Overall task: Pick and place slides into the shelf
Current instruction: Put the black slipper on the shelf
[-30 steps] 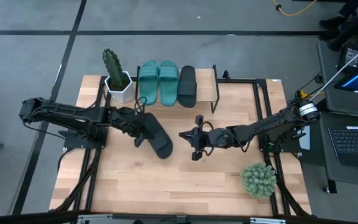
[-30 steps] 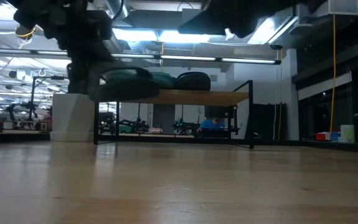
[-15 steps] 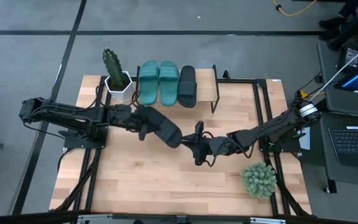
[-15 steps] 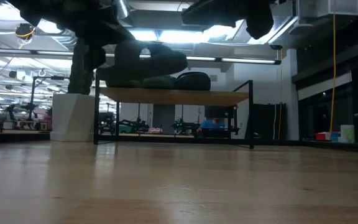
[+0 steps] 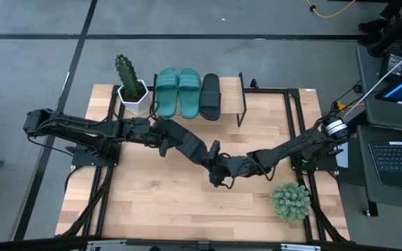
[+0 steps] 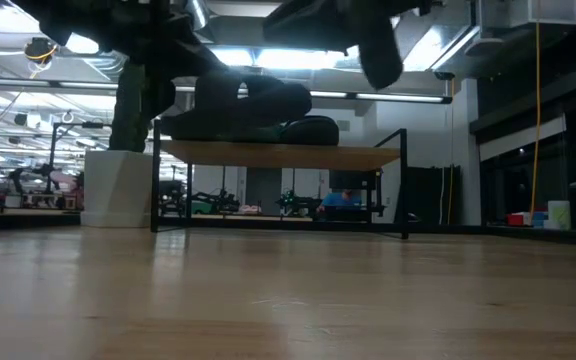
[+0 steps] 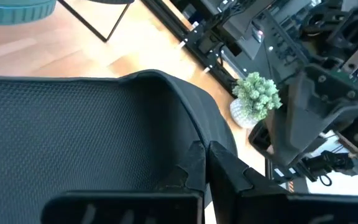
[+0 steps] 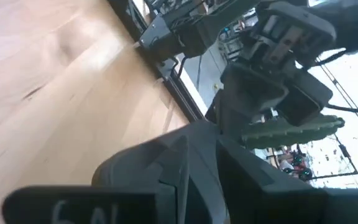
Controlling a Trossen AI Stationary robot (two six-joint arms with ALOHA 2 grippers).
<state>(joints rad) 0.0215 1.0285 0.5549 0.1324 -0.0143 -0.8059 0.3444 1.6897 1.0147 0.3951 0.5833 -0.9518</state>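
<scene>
Here the fourth slide, a black one, hangs in the air above the middle of the surface, in front of the shelf and a little to the side of it where the cactus stands. The left gripper is clenched on the slide's strap, and its wrist view shows the slide's textured footbed. The right gripper is at the slide's end farther from the shelf; its fingers lie on either side of the slide's edge, but whether they press on it I cannot tell. From table height the slide shows above the shelf top and clear of it.

On the shelf lie three slides side by side: two teal ones next to the cactus pot, then a black one, with bare plank beyond it. A small bushy plant stands on the surface well away from the shelf, near the right arm's base.
</scene>
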